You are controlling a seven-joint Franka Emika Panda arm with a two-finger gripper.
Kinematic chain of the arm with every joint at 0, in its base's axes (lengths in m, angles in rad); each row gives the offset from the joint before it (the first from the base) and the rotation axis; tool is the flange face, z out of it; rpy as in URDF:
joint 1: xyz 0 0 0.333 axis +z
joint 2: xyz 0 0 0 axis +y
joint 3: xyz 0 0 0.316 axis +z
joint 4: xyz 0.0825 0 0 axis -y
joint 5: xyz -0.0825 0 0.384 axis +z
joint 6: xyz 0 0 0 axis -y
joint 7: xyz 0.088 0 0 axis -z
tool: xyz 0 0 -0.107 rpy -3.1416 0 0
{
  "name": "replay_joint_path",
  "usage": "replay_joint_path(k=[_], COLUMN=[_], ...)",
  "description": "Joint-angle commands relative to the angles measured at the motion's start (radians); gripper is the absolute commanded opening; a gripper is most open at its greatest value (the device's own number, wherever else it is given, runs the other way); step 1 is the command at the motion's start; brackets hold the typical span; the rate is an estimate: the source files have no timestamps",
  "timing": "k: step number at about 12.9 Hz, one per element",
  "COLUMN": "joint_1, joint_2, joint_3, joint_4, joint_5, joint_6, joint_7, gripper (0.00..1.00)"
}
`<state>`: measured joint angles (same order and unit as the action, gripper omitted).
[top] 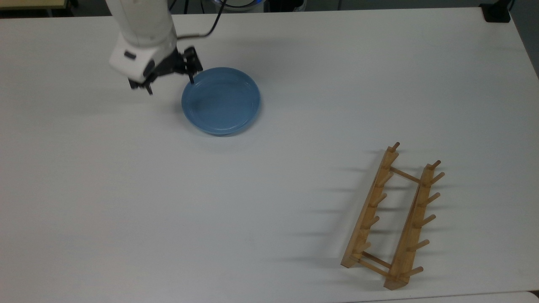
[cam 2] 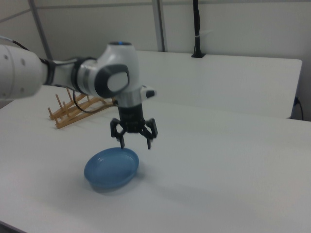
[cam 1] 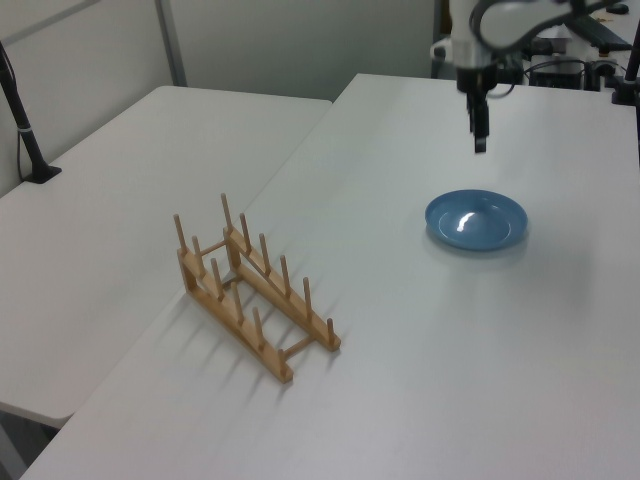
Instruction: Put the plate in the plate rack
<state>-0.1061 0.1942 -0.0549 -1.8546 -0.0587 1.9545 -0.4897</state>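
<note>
The light-blue plate [top: 221, 101] lies flat on the white table, also seen as the plate [cam 1: 476, 220] and the plate [cam 2: 112, 169]. My gripper [top: 170, 84] hangs open and empty just above the plate's upper-left rim in the top view. One fingertip [top: 192, 79] is over the rim and the other is off the plate. In the right view the gripper [cam 2: 135, 143] hovers over the plate's far edge, and in the left view the gripper [cam 1: 479, 135] is well above the plate. The wooden plate rack [top: 391, 219] stands at the top view's lower right, far from the plate.
The white table [top: 126, 202] stretches wide around plate and rack. In the left view the plate rack [cam 1: 255, 290] stands near the seam to a second table [cam 1: 110, 230]. A black post [cam 1: 25, 130] stands on that table. The arm's cable [top: 212, 25] trails toward the top edge.
</note>
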Motion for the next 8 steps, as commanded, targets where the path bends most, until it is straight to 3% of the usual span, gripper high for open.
replay_joint_path(k=[1,7,8], joint_1=[-0.001,0.006,0.009], joint_2=[0.037,0.114,0.125], joint_3=[-0.003,-0.002,-0.002], joint_4=[-0.083,-0.087,-0.084], joint_5=[-0.009,-0.007,-0.007], joint_6=[0.133,0.196,0.198], joint_7=[-0.020,0.062,0.083], gripper=[1.00,0.99,0.85])
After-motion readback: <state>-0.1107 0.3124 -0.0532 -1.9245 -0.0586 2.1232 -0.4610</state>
